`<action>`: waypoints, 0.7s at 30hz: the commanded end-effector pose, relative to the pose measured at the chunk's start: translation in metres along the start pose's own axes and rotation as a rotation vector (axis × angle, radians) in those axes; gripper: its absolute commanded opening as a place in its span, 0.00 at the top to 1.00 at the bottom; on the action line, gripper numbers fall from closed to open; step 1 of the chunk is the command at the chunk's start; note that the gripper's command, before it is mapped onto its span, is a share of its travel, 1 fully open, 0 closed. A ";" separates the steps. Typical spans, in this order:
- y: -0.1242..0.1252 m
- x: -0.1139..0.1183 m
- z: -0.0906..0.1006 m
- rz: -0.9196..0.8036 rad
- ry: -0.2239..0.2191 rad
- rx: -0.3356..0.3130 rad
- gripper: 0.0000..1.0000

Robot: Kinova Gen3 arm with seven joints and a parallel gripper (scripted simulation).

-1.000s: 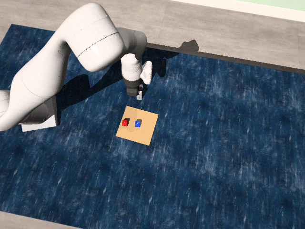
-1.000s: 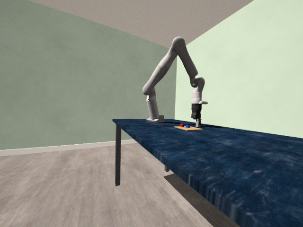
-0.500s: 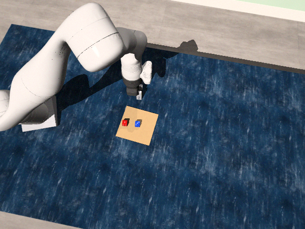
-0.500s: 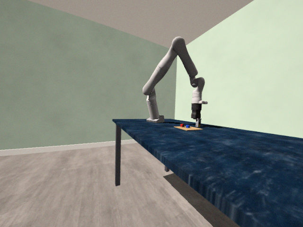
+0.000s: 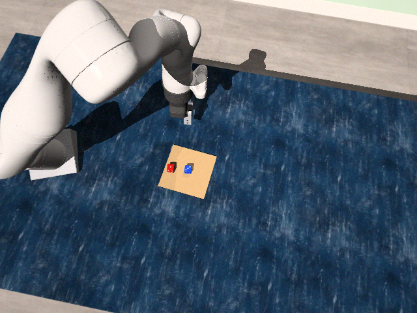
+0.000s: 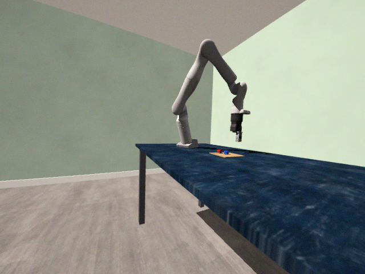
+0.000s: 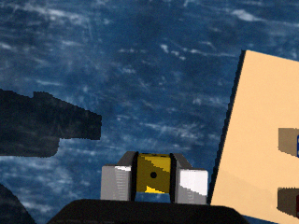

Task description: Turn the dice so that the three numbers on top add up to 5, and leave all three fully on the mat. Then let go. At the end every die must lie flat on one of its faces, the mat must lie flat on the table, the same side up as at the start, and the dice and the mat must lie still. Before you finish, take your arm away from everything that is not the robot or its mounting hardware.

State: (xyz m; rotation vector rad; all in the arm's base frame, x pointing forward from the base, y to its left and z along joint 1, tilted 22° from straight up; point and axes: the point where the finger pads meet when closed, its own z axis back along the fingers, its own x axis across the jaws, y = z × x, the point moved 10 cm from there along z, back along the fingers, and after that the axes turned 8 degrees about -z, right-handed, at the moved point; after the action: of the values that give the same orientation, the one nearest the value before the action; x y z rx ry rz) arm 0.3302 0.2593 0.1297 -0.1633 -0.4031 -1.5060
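Pinching the yellow die (image 6: 239, 140) (image 7: 153, 174) above the desk (image 5: 303, 202) (image 6: 265, 188), the claw (image 5: 188, 117) (image 6: 238, 137) (image 7: 153, 169) is risking a tumbling drop should its grip be slipping.

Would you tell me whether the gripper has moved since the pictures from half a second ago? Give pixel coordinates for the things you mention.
Yes: in the exterior view, the gripper (image 5: 188, 121) (image 6: 238, 140) (image 7: 153, 169) has risen, its fingertips now well above the tan mat (image 5: 191, 183) (image 6: 232, 155) (image 7: 254, 140).
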 end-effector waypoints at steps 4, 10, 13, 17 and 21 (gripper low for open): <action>0.005 0.000 0.024 -0.008 0.015 0.017 0.60; 0.005 0.000 0.026 -0.008 0.015 0.017 0.60; 0.005 0.000 0.026 -0.008 0.015 0.017 0.60; 0.006 0.001 0.026 -0.008 0.015 0.017 0.60; 0.020 0.018 0.027 -0.005 0.017 0.015 0.60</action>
State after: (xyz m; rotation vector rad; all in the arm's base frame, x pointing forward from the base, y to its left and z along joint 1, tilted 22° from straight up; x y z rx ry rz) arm 0.3356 0.2634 0.1566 -0.1435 -0.4005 -1.4898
